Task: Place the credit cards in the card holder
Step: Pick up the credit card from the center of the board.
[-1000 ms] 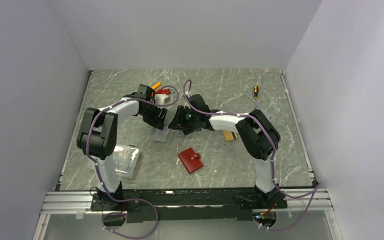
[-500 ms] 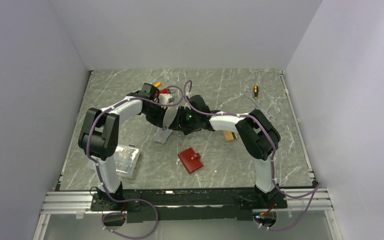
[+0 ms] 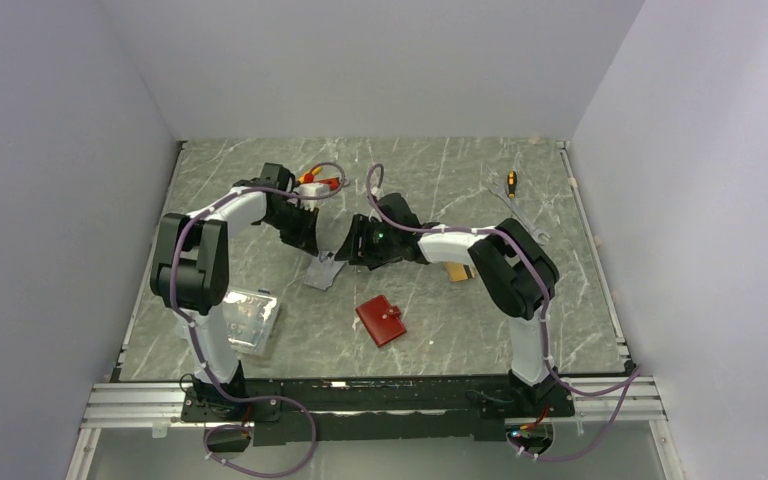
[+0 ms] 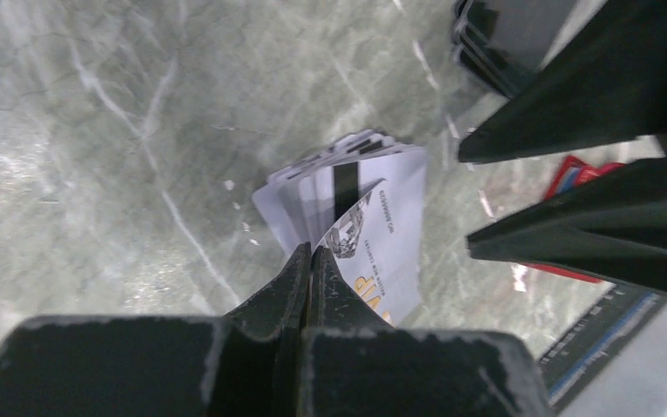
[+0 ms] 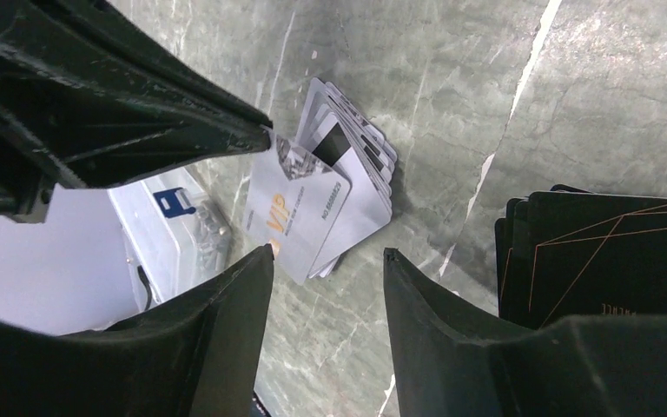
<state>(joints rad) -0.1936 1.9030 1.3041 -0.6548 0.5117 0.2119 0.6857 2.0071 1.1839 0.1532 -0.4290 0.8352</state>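
A fanned pile of silver credit cards lies on the marble table; it also shows as the pile and the pile. My left gripper is shut on the corner of one silver card printed "VIP", held just above the pile and seen as the card. My right gripper stands open right beside it, not touching the card. The red card holder lies shut nearer the arms. From above, the left gripper and right gripper face each other.
A clear plastic box sits at the near left, also seen as the box. A stack of black cards lies by my right gripper. Orange-gold cards lie under the right arm. A screwdriver and small orange-red items lie at the back.
My left gripper shut on the silver card that the right gripper was holding. The right gripper opened and let it go. The left arm drew back to the left.
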